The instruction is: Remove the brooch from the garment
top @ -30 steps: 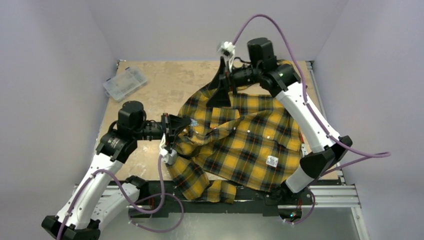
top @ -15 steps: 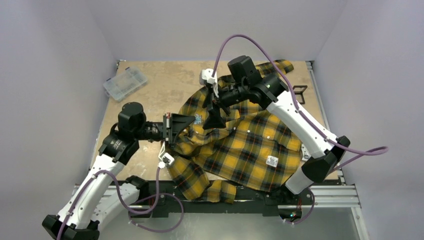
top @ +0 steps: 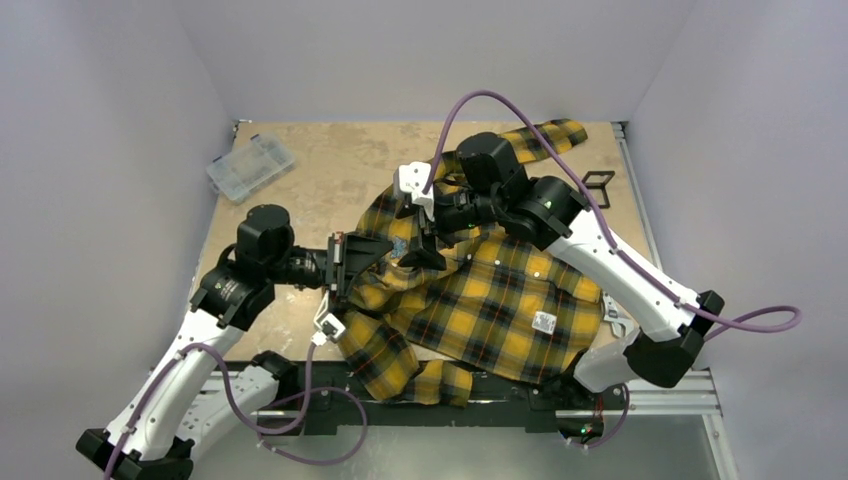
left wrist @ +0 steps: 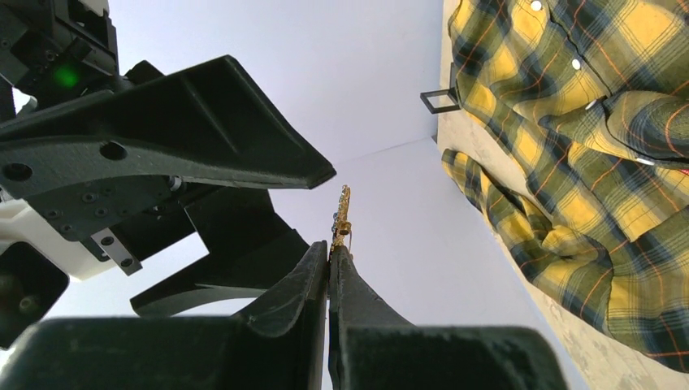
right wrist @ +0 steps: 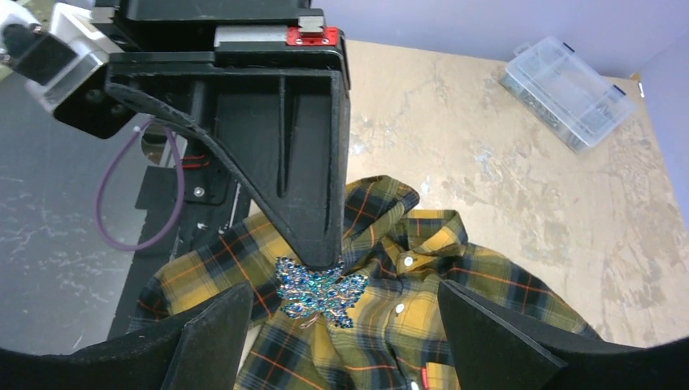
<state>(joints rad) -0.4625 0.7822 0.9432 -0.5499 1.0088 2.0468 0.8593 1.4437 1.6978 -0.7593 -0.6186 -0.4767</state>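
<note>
The garment (top: 500, 290), a yellow-and-black plaid shirt, lies spread on the table; it also shows in the left wrist view (left wrist: 585, 122) and the right wrist view (right wrist: 455, 309). My left gripper (top: 385, 246) is shut on the brooch (top: 401, 242) and holds it above the shirt's collar area. In the left wrist view the brooch (left wrist: 342, 218) sticks up edge-on from the shut gripper (left wrist: 329, 248), clear of the cloth. In the right wrist view it is a blue jewelled butterfly (right wrist: 321, 294) with its pin hanging loose. My right gripper (top: 424, 250) is open, its jaws either side of the brooch (right wrist: 343, 288), not touching it.
A clear plastic box (top: 249, 166) sits at the table's far left, also in the right wrist view (right wrist: 566, 91). A small black bracket (top: 598, 181) lies by the far right edge. A shirt sleeve (top: 545, 133) reaches toward the back wall. The metal frame rail (top: 660, 398) runs along the near edge.
My right arm has swung from the back of the table forward and left, down to the left gripper. The left gripper stayed shut on the brooch and shifted only slightly.
</note>
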